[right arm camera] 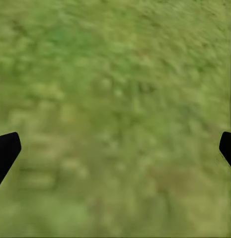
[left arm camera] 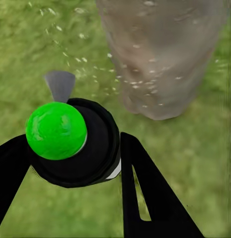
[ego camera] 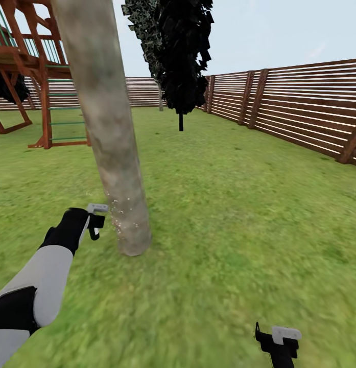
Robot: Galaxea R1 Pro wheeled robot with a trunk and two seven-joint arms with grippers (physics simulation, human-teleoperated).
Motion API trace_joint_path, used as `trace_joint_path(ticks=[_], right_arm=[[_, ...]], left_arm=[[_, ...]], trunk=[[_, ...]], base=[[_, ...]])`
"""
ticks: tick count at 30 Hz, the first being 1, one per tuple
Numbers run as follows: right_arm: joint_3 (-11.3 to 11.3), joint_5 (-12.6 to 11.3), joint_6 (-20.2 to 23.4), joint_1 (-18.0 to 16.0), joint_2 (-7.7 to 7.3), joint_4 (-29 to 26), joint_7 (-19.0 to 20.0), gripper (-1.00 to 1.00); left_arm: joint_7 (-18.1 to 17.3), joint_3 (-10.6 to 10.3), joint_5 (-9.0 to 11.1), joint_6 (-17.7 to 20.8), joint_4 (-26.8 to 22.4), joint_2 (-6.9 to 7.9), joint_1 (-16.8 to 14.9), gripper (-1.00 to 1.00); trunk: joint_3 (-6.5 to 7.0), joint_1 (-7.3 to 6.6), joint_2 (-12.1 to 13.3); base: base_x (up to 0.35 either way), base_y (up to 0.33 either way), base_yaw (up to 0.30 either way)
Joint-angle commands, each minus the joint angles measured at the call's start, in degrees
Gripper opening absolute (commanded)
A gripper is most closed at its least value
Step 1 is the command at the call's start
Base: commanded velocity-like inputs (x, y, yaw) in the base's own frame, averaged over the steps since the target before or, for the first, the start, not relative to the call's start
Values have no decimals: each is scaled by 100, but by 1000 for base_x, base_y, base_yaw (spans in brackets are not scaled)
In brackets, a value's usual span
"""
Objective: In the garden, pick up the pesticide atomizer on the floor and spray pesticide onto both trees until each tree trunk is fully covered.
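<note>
Green lawn point(ego camera: 239, 214) fills the scene from the near edge out to the brown slatted wooden fence point(ego camera: 300, 110) that runs along the right side and across the far end. At far left stands a wooden playhouse point(ego camera: 29, 61) on angled legs. A narrow dark columnar tree point(ego camera: 180, 51) rises in the far middle, close to the fence corner.

Nearer, left of centre, the tree trunk point(ego camera: 111, 128) stands as a thick, slightly leaning column, mottled grey-brown and beige, its foot set in the grass. Around its lower part hangs the pesticide point(ego camera: 116, 212), a loose scatter of tiny whitish specks, some lying against the bark and some in the air on the trunk's left; the left wrist view shows the specks point(left arm camera: 95, 69) between nozzle and trunk.

The left arm reaches forward from the near left, and the left gripper point(ego camera: 94, 221) sits just beside the trunk's foot without touching it. Its 2 black fingers point(left arm camera: 145, 193) are clamped around the pesticide atomizer point(left arm camera: 78, 141), a small black cylinder whose top point(left arm camera: 55, 130) renders bright green here, with a grey nozzle point(left arm camera: 59, 84) pointing toward the trunk.

The right gripper point(ego camera: 281, 343) hangs low at the near right over bare grass, well apart from the trunk; its 2 fingertips point(right arm camera: 6, 151) stand spread wide with nothing between them.
</note>
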Motion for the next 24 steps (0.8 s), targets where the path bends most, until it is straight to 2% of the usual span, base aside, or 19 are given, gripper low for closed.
trace_joint_path(ticks=[1, 20, 24], right_arm=[[0, -1, 0, 0, 0, 0, 0, 100], [0, -1, 0, 0, 0, 0, -6, 100], [2, -1, 0, 0, 0, 0, -8, 100]], left_arm=[[2, 1, 2, -1, 2, 0, 1, -100], [14, 37, 19, 3, 7, -35, 2, -100], [15, 29, 22, 6, 13, -43, 2, -100]], trunk=[[0, 0, 0], [0, 0, 0], [0, 0, 0]], base=[[4, -275, 0], [0, -276, 0], [0, -276, 167]])
